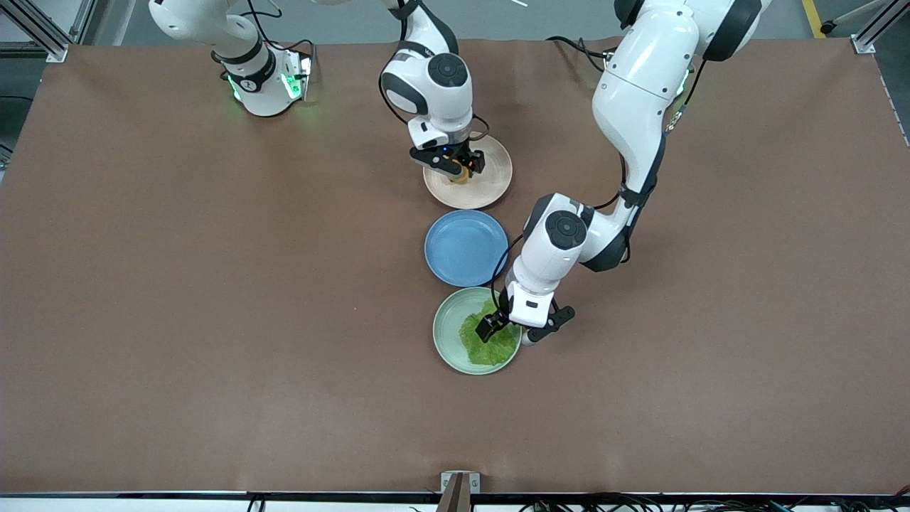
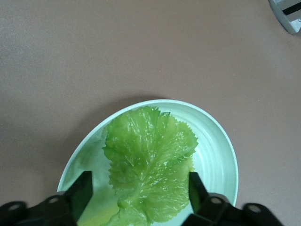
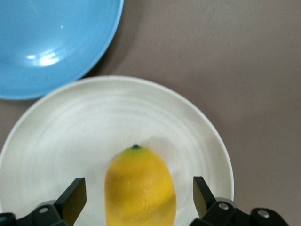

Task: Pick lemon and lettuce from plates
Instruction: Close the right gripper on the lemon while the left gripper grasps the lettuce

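Lemon [image 3: 140, 186] on beige plate [image 3: 70, 136], between spread fingers of right gripper [image 3: 139, 195], not clamped. Lettuce [image 2: 150, 162] on green plate [image 2: 216, 155], between spread fingers of left gripper [image 2: 141, 190], not clamped. Blue plate [image 1: 466, 247] between both plates.

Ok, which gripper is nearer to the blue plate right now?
Neither clearly. The left gripper is down over the lettuce; the right gripper is down around the lemon. The blue plate lies between their plates.

A: Any readable text, labels, brands, numbers or signs to list?
B: None. No writing can be made out on anything in the front view or either wrist view.
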Controlling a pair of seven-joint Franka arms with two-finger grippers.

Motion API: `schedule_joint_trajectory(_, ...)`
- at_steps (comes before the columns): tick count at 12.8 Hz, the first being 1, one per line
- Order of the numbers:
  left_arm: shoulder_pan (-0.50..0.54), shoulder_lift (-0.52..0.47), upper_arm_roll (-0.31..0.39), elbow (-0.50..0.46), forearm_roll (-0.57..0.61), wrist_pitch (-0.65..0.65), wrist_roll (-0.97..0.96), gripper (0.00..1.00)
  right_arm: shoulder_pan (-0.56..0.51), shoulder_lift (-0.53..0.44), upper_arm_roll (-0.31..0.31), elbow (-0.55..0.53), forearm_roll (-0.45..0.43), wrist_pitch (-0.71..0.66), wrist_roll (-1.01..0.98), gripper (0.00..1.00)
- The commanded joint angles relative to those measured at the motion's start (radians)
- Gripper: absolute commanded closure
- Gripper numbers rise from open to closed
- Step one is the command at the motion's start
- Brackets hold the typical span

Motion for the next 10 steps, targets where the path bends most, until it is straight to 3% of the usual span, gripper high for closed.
schedule_joint_trajectory(1,-0.01,0.011,0.007,0.016,-0.019,0.01,-0.008,0.24,0.044,0.013,-0.013,0.002,-0.016,0.007,0.059,0.0)
schedule_joint_trajectory(3,-0.012,0.017,0.007,0.016,-0.02,0.01,-0.012,0.36,0.057,0.018,-0.015,0.002,-0.017,0.008,0.063,0.03)
schedule_joint_trajectory(7,-0.01,0.025,0.007,0.016,-0.02,0.01,-0.012,0.61,0.055,0.014,-0.018,0.003,-0.017,0.007,0.063,0.25)
schedule_joint_trajectory(9,-0.01,0.025,0.007,0.016,-0.019,0.01,-0.012,0.75,0.052,0.014,-0.021,0.006,-0.019,0.008,0.063,0.3)
schedule_joint_trajectory(10,-0.01,0.023,0.007,0.016,-0.019,0.01,-0.012,0.84,0.05,0.013,-0.021,0.008,-0.023,0.01,0.062,0.47)
